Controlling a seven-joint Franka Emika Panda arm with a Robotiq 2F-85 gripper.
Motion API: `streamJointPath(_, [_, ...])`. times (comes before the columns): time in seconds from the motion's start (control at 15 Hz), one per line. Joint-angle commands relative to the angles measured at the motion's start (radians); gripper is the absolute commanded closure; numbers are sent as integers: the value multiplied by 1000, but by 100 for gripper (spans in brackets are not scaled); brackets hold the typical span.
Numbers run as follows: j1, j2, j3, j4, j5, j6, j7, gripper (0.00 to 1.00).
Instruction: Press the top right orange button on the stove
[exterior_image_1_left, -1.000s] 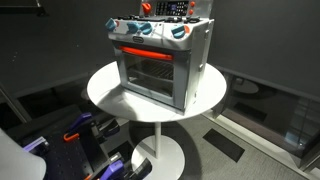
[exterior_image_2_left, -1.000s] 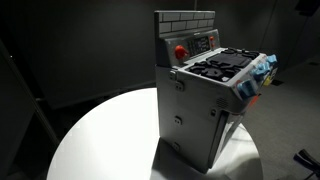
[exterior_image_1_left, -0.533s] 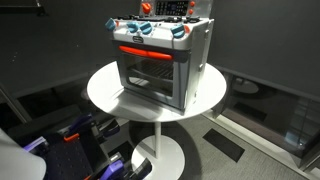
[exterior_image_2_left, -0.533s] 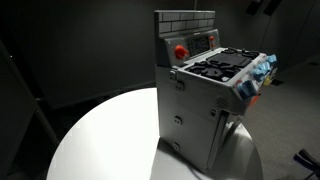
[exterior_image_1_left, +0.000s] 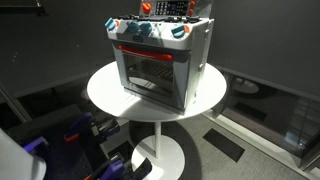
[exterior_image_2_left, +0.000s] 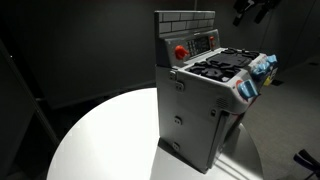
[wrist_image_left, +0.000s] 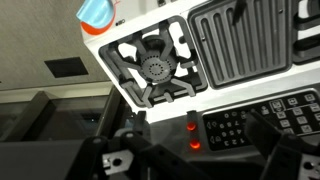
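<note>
The stove (exterior_image_1_left: 160, 60) is a small silver-grey toy oven with a glass door and a red-orange handle bar. It stands on a round white table (exterior_image_1_left: 105, 88) and shows in both exterior views (exterior_image_2_left: 205, 95). Its back panel carries a round red-orange button (exterior_image_2_left: 181, 52). My gripper (exterior_image_2_left: 254, 10) hangs in the air above and beyond the stove's top, apart from it. In the wrist view the gripper (wrist_image_left: 195, 152) is open and empty. It looks down on a burner (wrist_image_left: 155, 70), a keypad (wrist_image_left: 235, 128) and two small orange buttons (wrist_image_left: 193, 127) between the fingers.
A blue knob (wrist_image_left: 97, 12) sits at the stove's front edge, and several more line the front (exterior_image_1_left: 150, 30). The table stands on a white pedestal base (exterior_image_1_left: 160, 155). Dark equipment with purple parts (exterior_image_1_left: 75, 135) lies on the floor beside it.
The gripper has come into an exterior view from the upper right and moved left towards the stove. The stove has not moved.
</note>
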Motion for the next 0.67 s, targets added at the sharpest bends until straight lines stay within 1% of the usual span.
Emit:
streamJointPath(0.0, [-22,96,-10,75,-82,12,100,0])
streamJointPath(0.27, [-13,176,-34,131,-151,5,177,0])
streamJointPath(0.4, [1,186,-44,148,-169,-18,200,0])
streamJointPath(0.47, [11,165,-58,102,-142,13,162,0])
streamJointPath(0.6, [14,178,-62,115,-150,11,174,0])
